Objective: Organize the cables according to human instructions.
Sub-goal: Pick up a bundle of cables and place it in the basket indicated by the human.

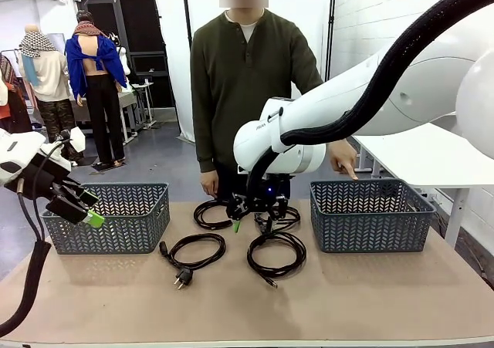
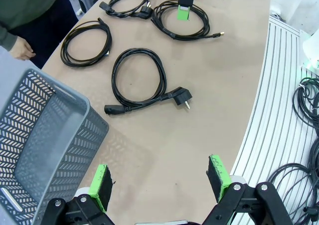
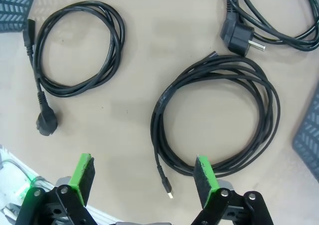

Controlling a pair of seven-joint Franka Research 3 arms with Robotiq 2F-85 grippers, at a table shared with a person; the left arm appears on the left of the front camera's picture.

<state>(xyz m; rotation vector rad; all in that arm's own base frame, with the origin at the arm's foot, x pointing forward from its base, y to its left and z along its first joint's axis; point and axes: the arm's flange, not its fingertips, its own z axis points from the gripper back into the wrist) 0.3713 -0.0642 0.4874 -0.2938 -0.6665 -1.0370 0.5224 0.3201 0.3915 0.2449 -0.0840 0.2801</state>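
Note:
Four black coiled cables lie mid-table between two baskets. In the front view one with a plug [image 1: 193,249] is near left, a thinner one [image 1: 276,255] is near right, and two more [image 1: 210,213] [image 1: 287,220] lie behind. My right gripper [image 1: 252,223] hangs open just above the near-right coil; in its wrist view that coil [image 3: 217,115] passes under the right pad [image 3: 204,175], with the gripper [image 3: 144,177] holding nothing. My left gripper [image 1: 86,211] is open beside the left basket, and in its wrist view [image 2: 162,185] it is well short of the plug cable [image 2: 139,80].
A grey basket [image 1: 108,218] stands at the left and another [image 1: 370,217] at the right. The person stands at the far side, one hand [image 1: 343,161] pointing down at the right basket, the other hand [image 1: 208,183] hanging by the table edge.

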